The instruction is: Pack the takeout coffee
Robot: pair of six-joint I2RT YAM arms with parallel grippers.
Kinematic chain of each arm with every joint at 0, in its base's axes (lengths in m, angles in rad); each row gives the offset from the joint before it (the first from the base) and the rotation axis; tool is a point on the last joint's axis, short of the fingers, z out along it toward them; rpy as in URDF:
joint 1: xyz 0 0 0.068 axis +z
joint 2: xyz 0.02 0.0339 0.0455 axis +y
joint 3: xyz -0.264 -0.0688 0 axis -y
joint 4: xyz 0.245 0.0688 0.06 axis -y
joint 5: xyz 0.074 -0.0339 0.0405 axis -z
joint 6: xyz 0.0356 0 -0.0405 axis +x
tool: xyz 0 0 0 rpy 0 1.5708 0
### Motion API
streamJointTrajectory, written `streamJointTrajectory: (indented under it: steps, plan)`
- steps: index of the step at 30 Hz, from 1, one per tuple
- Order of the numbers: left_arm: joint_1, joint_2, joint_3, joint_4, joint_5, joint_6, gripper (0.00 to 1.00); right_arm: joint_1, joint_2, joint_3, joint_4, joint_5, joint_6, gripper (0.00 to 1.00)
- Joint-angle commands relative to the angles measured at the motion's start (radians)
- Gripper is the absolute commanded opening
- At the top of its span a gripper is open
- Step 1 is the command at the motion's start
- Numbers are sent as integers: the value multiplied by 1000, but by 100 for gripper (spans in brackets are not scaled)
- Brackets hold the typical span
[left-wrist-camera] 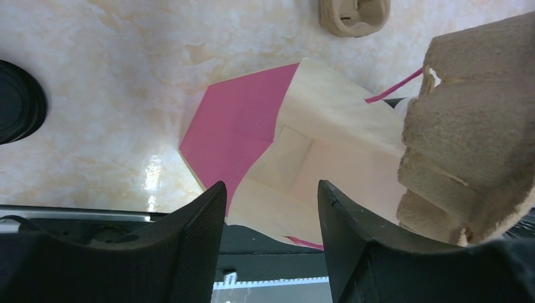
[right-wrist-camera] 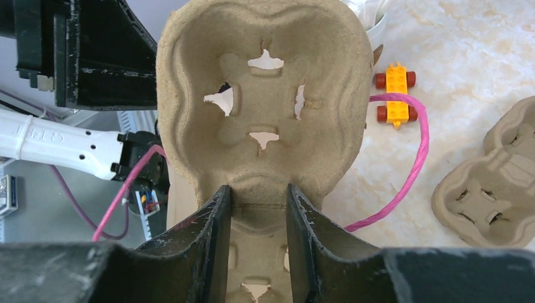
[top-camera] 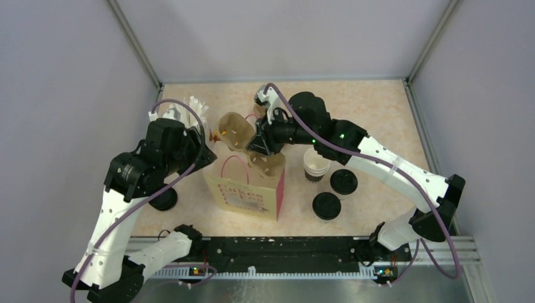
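Right gripper (right-wrist-camera: 258,192) clamped on pulp tray (right-wrist-camera: 265,95), its lower half cut off.

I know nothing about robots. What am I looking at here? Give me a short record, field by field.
bag: paper bag, pink handles, standing mid-table
right pincer: shut on pulp tray, held over the bag
left pincer: open, beside the bag's mouth
coffee cup: lidless, on the table right of the bag
black lids: two lying beside that cup
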Motion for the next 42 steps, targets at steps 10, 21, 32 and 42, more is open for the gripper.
streamJointTrajectory:
  steps: [10,21,32,42]
  plan:
    - [6,12,-15,7,-56,13,50,22,-44,-32,25,-77,-89,24]
    - [38,44,-12,0,-44,53,51,27,-55,-35,-57,-73,-172,24]
    - [148,65,-76,73,110,121,39,27,-70,-46,-96,-65,-226,24]
    - [216,45,-63,214,375,151,47,31,-54,-33,-121,-73,-243,24]
